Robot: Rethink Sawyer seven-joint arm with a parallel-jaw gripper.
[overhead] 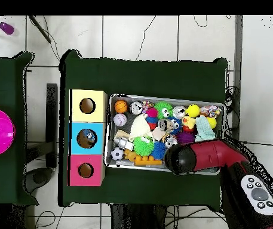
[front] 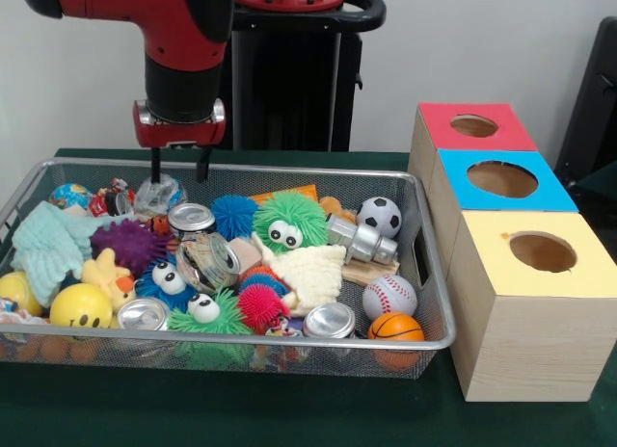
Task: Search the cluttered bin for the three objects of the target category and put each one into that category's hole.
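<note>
Green table, white wall behind | bin [front: 424, 343] lay centre-left | clear bottle [front: 157, 194] sat upper left, below gripper [front: 179, 164], fingers spread, empty | step judged: reaching to pick | next: descend, close on bottle, carry to blue hole [front: 502, 179], right.

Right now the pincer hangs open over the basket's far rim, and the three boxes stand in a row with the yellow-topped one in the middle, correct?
Not quite. The blue-topped box is in the middle; the yellow-topped box is at the near end, as the front view shows. The pincer does hang open over the basket at its far rim.
</note>
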